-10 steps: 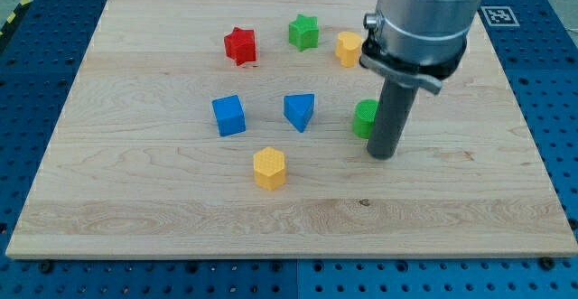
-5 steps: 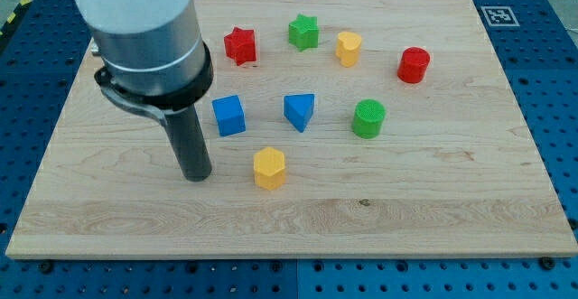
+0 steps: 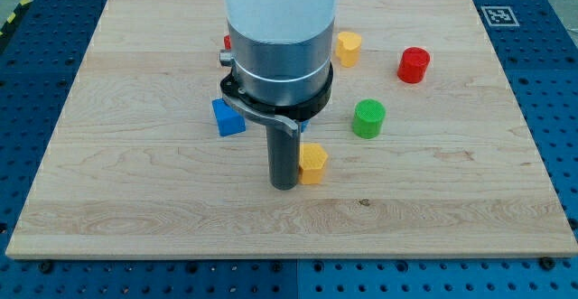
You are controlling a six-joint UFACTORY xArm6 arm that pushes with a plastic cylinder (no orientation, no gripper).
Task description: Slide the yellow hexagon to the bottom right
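One block matters here, the yellow hexagon (image 3: pixel 313 163), and it's sitting a bit below the middle of the frame, touching or as good as touching the right side of my tip (image 3: pixel 284 185). No claw is fitted on this rig, just the straight rod, so nothing can be said to be apart, together or clamped on anything.

The contact is on the hexagon's left face, which is fine for a push toward the right, but the goal is the lower right corner of the counter (image 3: pixel 506 218), so some downward travel has to be added. The push would probably be best made from the upper left of the block, along a diagonal, with the line of force kept through its centre. If it's hit off-centre, the hexagon can be expected to spin and slip off the rod.

The green cylinder (image 3: pixel 368 118) sits up and to the right of the hexagon, near but apart, so a low diagonal path should be kept well under it. The red cylinder (image 3: pixel 414 65) and the other yellow block (image 3: pixel 348 48) are well clear in the upper right. A blue block (image 3: pixel 227 118) is partly hidden behind the arm.
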